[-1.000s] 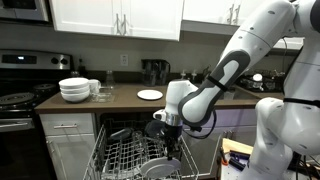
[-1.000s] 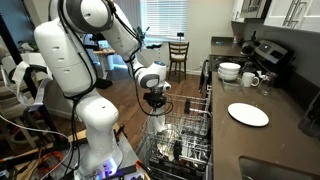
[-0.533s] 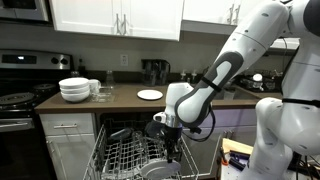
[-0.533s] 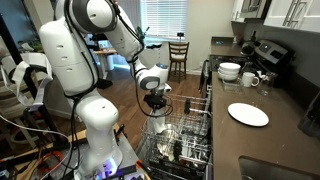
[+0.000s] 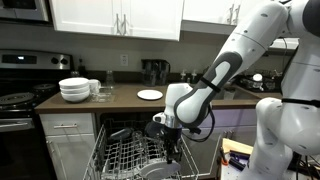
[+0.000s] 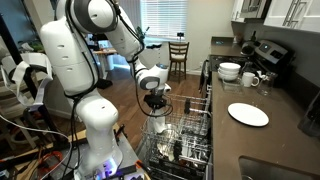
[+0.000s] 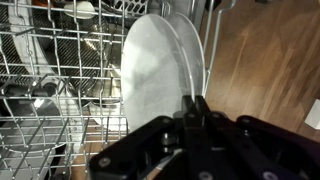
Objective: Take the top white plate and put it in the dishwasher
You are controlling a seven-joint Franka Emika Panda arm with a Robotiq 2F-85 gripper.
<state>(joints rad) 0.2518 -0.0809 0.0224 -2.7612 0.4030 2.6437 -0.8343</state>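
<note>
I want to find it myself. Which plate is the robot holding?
Look at the open dishwasher below the counter. There, the end effector pinches a white plate by its rim. It stands on edge, unlike the counter plate lying flat.

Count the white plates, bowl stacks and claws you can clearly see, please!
White plates: 3, the top white plate in the claw, a second beside it in the rack and a third plate on the counter.
Bowl stacks: 1, the white bowls.
Claws: 1.
Total: 5.
Dishes deeper in the dishwasher rack are too unclear to count.
</note>
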